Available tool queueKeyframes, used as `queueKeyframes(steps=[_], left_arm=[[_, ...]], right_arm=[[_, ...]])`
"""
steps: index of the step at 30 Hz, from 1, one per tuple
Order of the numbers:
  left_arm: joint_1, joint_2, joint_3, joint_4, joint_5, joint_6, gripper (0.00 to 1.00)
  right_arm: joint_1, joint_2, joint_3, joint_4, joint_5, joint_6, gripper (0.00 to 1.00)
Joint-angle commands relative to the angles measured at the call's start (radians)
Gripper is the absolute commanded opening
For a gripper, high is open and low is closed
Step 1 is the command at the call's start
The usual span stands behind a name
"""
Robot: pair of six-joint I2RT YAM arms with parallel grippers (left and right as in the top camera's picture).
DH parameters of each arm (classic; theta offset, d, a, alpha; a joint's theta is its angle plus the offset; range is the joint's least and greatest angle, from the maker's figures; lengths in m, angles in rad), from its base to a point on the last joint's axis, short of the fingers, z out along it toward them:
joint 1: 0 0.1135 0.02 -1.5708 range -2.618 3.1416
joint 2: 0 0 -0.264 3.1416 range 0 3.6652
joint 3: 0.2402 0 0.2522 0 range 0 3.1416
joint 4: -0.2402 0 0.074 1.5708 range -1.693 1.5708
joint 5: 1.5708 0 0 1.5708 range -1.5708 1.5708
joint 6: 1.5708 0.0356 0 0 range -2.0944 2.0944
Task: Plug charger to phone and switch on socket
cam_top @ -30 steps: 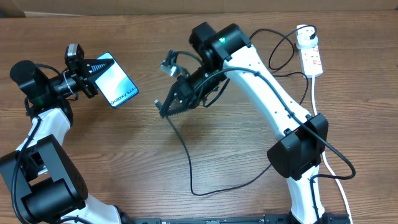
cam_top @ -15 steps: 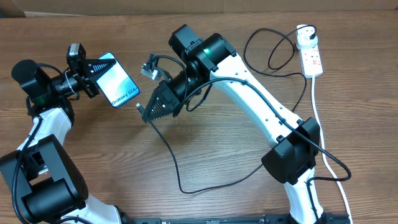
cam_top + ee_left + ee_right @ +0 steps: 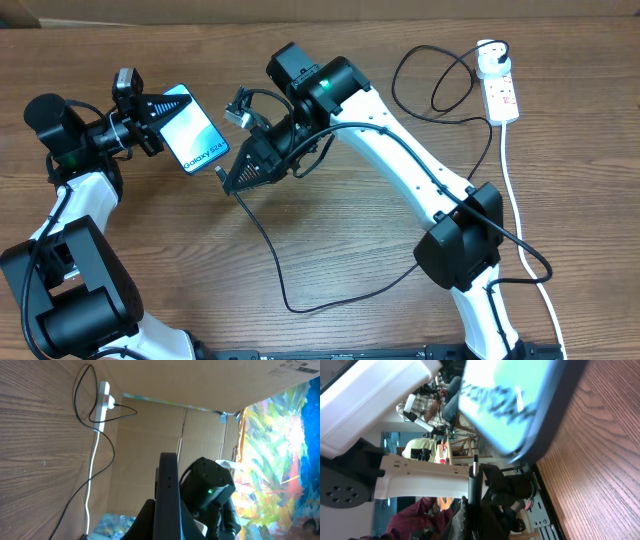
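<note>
Two arms, one bench (image 3: 150, 250), three task items.

Item 1, phone (image 3: 195, 135): cyan screen lit, "Galaxy" lettering at the end that faces the right arm. It sits at the left of the bench, clamped at its far end by the left pincer (image 3: 160, 108), which is clenched on it. The left wrist view shows the phone (image 3: 168, 490) edge-on between the fingers. Whether its lower end touches the wood cannot be told.

Item 2, charger (image 3: 270, 250): a thin black cable. Its connector tip (image 3: 222, 172) is gripped in the right pincer (image 3: 228, 180), clenched around it, just beside the phone's lettered end. In the right wrist view the tip (image 3: 475, 467) stands apart from the phone (image 3: 520, 405), not seated in it. From the pincer the cable runs down the middle of the bench in a wide loop, passes under the right arm, then curls in a loop at the top right and reaches the socket's far end.

Item 3, socket (image 3: 500, 95): a white strip lying flat at the top right corner, well apart from both pincers. Its switches (image 3: 497, 87) show as small red marks, their position too small to read. A white cord (image 3: 510, 170) trails from it along the right edge. The left wrist view shows the socket (image 3: 102, 405) far across the wood.
</note>
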Motion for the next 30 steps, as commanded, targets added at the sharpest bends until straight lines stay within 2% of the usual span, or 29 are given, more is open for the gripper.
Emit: queueKeyframes(steps=[1,12,30], left_arm=[[-0.008,-0.014,0.015,0.005,0.022,0.02,0.04],[-0.008,-0.014,0.015,0.005,0.022,0.023,0.04],[-0.008,-0.014,0.015,0.005,0.023,0.023,0.04]], right_arm=[[0.008,0.01,0.006,0.008,-0.032,0.007,0.04],[0.009,0.014,0.005,0.082,-0.047,0.067,0.04],[0.01,0.043,0.005,0.086,-0.097,0.072,0.04]])
